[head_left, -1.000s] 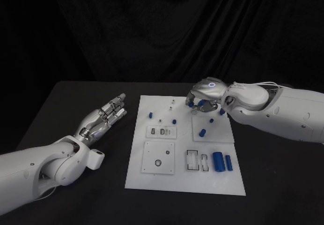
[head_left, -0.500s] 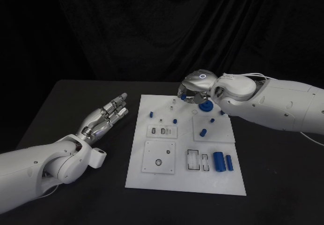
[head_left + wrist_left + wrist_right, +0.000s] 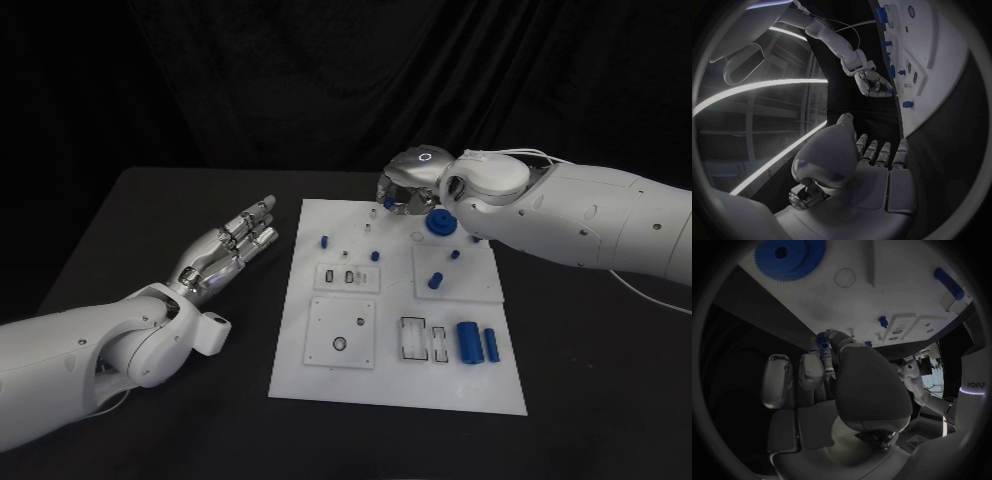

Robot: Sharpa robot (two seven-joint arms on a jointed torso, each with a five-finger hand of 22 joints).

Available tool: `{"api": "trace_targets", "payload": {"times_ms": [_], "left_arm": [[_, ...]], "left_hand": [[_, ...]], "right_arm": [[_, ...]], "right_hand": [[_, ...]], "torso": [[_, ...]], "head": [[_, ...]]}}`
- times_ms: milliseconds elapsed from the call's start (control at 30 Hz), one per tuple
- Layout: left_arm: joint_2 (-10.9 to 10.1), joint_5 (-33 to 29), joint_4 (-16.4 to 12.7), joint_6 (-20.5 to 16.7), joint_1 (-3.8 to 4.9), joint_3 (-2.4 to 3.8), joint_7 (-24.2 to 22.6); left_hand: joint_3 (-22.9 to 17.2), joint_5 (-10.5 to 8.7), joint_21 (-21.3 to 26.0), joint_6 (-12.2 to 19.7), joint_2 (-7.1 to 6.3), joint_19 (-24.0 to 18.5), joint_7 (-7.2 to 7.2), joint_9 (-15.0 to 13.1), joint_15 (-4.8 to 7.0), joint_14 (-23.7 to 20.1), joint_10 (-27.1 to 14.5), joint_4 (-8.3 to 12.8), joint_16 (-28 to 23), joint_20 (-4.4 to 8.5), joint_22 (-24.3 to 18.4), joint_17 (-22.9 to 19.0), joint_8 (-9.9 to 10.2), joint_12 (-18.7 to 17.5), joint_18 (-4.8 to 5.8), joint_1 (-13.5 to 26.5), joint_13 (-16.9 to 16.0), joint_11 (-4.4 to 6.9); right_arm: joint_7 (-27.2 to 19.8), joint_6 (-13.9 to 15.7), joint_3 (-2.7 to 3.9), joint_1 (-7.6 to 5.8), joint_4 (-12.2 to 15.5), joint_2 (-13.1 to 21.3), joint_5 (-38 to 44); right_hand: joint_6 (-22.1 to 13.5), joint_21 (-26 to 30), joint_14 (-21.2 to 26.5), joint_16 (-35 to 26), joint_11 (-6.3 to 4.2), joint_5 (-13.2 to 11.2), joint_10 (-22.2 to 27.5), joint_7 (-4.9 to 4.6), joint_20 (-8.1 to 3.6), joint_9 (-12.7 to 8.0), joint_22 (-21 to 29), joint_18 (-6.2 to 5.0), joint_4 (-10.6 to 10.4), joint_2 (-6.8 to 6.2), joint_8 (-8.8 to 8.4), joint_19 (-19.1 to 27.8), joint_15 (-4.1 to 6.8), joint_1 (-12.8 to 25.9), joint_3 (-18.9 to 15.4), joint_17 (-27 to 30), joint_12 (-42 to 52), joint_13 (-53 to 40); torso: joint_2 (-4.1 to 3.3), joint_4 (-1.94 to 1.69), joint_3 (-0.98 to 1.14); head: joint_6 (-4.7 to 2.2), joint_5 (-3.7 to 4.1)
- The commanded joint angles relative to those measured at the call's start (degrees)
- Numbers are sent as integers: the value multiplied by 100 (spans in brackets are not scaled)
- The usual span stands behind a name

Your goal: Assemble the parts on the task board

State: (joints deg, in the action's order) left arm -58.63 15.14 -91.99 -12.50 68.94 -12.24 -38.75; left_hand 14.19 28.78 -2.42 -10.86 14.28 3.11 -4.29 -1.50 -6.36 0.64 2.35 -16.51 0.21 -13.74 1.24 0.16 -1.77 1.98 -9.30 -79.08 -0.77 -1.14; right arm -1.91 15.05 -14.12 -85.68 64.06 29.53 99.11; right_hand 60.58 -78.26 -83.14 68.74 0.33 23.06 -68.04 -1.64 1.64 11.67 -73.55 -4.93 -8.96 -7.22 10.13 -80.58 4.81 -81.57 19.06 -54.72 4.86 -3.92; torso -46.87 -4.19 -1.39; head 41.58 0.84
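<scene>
The white task board (image 3: pixel 397 370) lies mid-table with small blue parts on it. My right hand (image 3: pixel 408 190) hovers over the board's far edge, fingers curled. In the right wrist view its thumb and a finger (image 3: pixel 824 362) pinch a small blue toothed part (image 3: pixel 821 341) above the board (image 3: pixel 879 285). A blue gear (image 3: pixel 440 223) lies flat on the board just right of that hand, also seen as the large gear (image 3: pixel 789 257). My left hand (image 3: pixel 231 245) is held flat and open over the table, left of the board, holding nothing.
Blue pegs (image 3: pixel 326 241) (image 3: pixel 374 256) (image 3: pixel 436 282) stand on the board's far half. Two blue cylinders (image 3: pixel 467 341) (image 3: pixel 492 346) lie near its front right, beside outlined slots (image 3: pixel 413 340). Black table surrounds the board; my right forearm (image 3: pixel 577 225) spans the far right.
My right hand has moved toward the board's far left, uncovering the blue gear. The left hand has barely moved.
</scene>
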Motion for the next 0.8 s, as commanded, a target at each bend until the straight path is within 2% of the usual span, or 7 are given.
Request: {"api": "trace_targets", "payload": {"times_ms": [33, 367, 400, 600, 800], "left_arm": [[1, 49, -8, 81, 13, 3, -780], [3, 49, -13, 85, 13, 4, -780], [1, 49, -13, 85, 13, 4, -780], [-9, 49, -14, 93, 13, 4, -772], [2, 49, -9, 102, 13, 4, -767]], "left_hand": [[-33, 28, -14, 10, 20, -9, 13, 0, -29, -12, 12, 6, -3, -51, 2, 1, 25, 21, -106, -57, -9, -30], [-39, 40, -13, 7, 20, -10, 17, -1, -30, -12, 12, 9, -4, -52, 1, 1, 24, 22, -106, -68, -9, -34], [-39, 40, -13, 7, 20, -10, 17, -1, -30, -12, 12, 9, -4, -52, 1, 1, 24, 22, -106, -68, -9, -34], [-43, 47, -14, 3, 20, -9, 21, -2, -31, -10, 12, 10, -3, -53, 2, 1, 24, 22, -106, -76, -9, -38], [-44, 49, -16, 0, 19, -8, 23, -2, -31, -11, 11, 10, -3, -53, 2, 1, 23, 21, -106, -78, -9, -38]], "right_arm": [[97, -101, 6, 18, -29, -30, -61], [75, -117, 7, 26, -1, -66, -63], [75, -113, 7, 26, 3, -66, -63], [81, -120, 7, 27, 3, -81, -63], [88, -129, 7, 28, -46, -137, -63]], "right_hand": [[47, -37, 19, -8, 11, 28, 35, -108, 1, 230, -10, 89, -26, 63, -31, -31, -14, -13, 23, -5, -41, -3], [-5, -47, 28, -8, 15, 27, 45, -128, 10, 239, -34, 93, -34, 55, -65, -34, -21, -3, 29, -8, -68, -4], [-5, -47, 28, -8, 15, 27, 45, -128, 10, 239, -34, 93, -34, 55, -65, -34, -21, -3, 29, -8, -68, -4], [-44, -50, 31, -4, 20, 28, 48, -134, 14, 243, -45, 95, -37, 52, -91, -34, -24, -1, 38, -15, -81, -5], [-55, -60, 33, -4, 21, 29, 51, -136, 16, 245, -60, 98, -39, 55, -99, -41, -26, -1, 43, -17, -86, -5]], "torso": [[-2, 15, 13], [-14, -3, 13], [-13, 6, 13], [-18, 4, 7], [-15, 13, 11]], "head": [[7, -18], [4, -2], [3, -7], [-3, -11], [-1, -7]]}}
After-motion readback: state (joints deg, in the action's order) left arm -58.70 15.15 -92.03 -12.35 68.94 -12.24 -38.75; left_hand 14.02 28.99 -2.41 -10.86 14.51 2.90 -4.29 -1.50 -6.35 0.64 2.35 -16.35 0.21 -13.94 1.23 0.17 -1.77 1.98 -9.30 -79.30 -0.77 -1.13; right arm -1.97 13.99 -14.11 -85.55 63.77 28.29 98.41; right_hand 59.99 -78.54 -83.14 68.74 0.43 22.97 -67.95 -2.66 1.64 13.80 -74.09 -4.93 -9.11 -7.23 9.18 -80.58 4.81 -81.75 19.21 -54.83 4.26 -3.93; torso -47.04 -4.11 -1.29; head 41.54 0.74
